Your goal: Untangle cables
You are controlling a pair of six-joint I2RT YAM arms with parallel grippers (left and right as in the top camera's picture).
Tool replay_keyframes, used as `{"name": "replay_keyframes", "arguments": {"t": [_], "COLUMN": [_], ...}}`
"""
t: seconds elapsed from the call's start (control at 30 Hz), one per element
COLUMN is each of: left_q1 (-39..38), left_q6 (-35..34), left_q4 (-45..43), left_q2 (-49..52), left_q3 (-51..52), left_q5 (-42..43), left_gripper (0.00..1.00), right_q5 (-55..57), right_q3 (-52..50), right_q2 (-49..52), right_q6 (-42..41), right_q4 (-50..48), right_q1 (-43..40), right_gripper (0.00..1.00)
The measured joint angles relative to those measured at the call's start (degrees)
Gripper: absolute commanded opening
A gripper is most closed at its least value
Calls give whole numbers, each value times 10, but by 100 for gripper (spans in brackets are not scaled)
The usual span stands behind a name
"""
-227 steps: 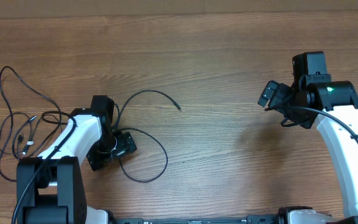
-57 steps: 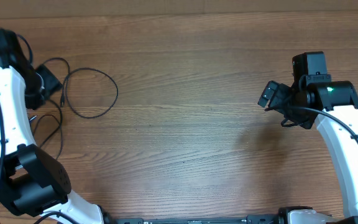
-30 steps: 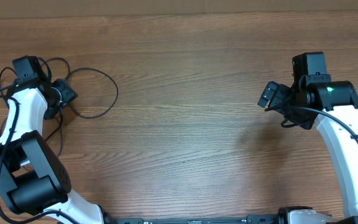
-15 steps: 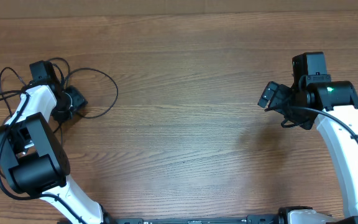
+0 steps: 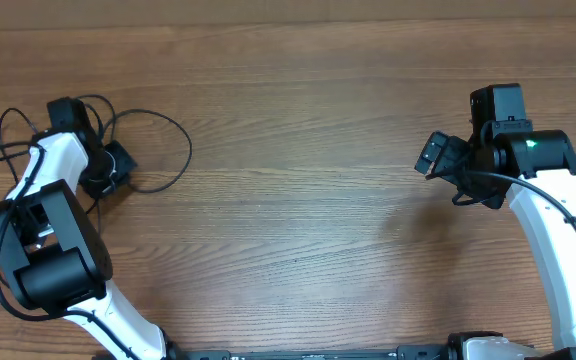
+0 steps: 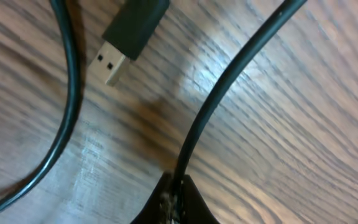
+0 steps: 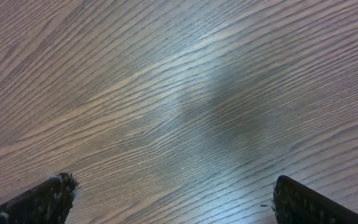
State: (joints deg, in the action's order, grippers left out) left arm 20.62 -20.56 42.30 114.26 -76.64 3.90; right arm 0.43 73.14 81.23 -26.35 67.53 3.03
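Thin black cables lie looped and bunched at the far left of the table, one wide loop reaching right. My left gripper sits low among them. In the left wrist view that gripper is shut on one black cable, which runs up and to the right from between the fingertips. A black USB plug with a silver tip lies on the wood just beyond. Another strand curves past on the left. My right gripper hovers far right, and the right wrist view shows it open over bare wood.
The tangled bunch spreads left of the left arm, close to the table's left edge. Wooden tabletop stretches between the two arms. The white right arm stands along the right side.
My left gripper has shut on a cable strand in the last half second, having earlier moved left and farther up the table. The right arm has not moved.
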Motion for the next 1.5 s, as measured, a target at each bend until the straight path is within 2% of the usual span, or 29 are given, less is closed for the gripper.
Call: {"name": "replay_keyframes", "arguments": {"t": [0.2, 0.43, 0.57, 0.83, 1.07, 1.2, 1.33, 1.5], "left_q1": [5, 28, 52, 122, 184, 208, 211, 210], "left_q6": [1, 21, 28, 25, -25, -48, -62, -65], "left_q4": [72, 138, 156, 193, 230, 238, 240, 242], "left_q2": [0, -27, -47, -52, -52, -52, -52, -52], "left_q3": [-110, -257, -304, -321, -321, -321, -321, -321], "left_q5": [-15, -116, -161, -189, -192, -194, -195, -196], "left_gripper": [4, 4, 4, 4, 7, 11, 29, 37], "right_q5": [0, 0, 0, 0, 0, 0, 0, 0], "right_q3": [0, 0, 0, 0, 0, 0, 0, 0], "right_q2": [0, 0, 0, 0, 0, 0, 0, 0], "right_q6": [0, 0, 0, 0, 0, 0, 0, 0], "right_q4": [0, 2, 2, 2, 2, 2, 2, 2], "right_q1": [0, 0, 0, 0, 0, 0, 0, 0], "right_gripper": [100, 100, 100, 100, 100, 100, 100, 100]}}
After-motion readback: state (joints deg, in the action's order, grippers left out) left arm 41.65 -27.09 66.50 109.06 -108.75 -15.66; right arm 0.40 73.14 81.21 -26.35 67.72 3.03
